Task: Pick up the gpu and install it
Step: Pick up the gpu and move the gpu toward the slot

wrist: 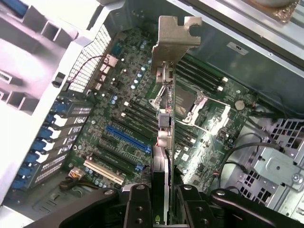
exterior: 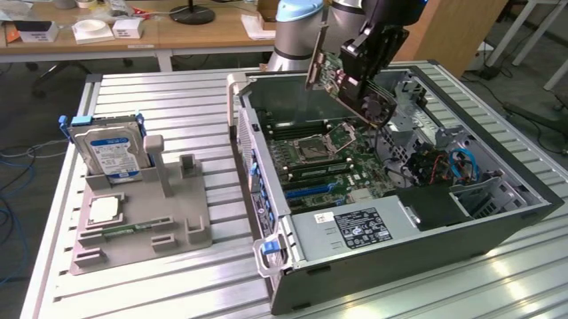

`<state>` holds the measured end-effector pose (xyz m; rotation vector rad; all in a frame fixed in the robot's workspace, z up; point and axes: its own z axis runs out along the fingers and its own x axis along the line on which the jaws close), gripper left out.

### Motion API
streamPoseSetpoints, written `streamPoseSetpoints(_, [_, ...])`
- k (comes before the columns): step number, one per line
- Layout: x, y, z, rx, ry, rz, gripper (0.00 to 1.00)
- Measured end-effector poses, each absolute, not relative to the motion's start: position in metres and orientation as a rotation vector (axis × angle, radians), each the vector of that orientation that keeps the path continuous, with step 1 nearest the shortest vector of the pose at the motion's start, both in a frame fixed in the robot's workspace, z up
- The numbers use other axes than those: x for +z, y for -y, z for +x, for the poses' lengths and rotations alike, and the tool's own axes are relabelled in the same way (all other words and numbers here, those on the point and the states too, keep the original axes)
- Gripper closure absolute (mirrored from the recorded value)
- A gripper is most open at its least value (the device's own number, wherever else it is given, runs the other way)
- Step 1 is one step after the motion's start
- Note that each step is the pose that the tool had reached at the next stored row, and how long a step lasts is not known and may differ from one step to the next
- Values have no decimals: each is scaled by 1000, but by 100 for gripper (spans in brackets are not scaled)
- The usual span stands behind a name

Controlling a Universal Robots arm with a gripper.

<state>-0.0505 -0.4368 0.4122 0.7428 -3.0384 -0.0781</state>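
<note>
Holding the gpu (exterior: 355,86), a thin flat card with a green board and a black cover, I have my black two-finger pincer (wrist: 164,211) clamped on its two flat faces, one finger on each side. The card hangs in the air, tilted, above the open grey metal computer case (exterior: 400,259) and over the green motherboard (exterior: 328,166), touching nothing else. In the wrist view I see it edge-on, with its silver metal end bracket (wrist: 175,42) at the far end from my fingers and the long blue slot (wrist: 128,137) on the board beside and below it. I judge this card to be light and stiff, but fragile: the small parts and the contact edge can be damaged, and a hard squeeze may bend the board. The flat faces look rather smooth, so it may slip or turn in a loose grip. The best place to hold is on the bare flat faces near the upper edge, away from the contacts. The silver hard drive with a blue-white label (exterior: 108,151) stands in the grey plastic holder (exterior: 169,219), well apart.
</note>
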Motion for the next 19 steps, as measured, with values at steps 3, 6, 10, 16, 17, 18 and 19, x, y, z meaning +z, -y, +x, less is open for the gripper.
streamPoseSetpoints(3, [412,437,-51,-78,3026,790,73])
streamPoseSetpoints(6, [412,437,-51,-78,3015,827,73])
streamPoseSetpoints(10, [412,437,-51,-77,3003,869,73])
streamPoseSetpoints(16, [412,437,-51,-78,2983,936,73])
streamPoseSetpoints(17, [412,437,-50,-80,2980,949,73])
streamPoseSetpoints(18, [412,437,-50,-84,2977,959,73])
streamPoseSetpoints(19, [412,437,-50,-88,2975,969,73])
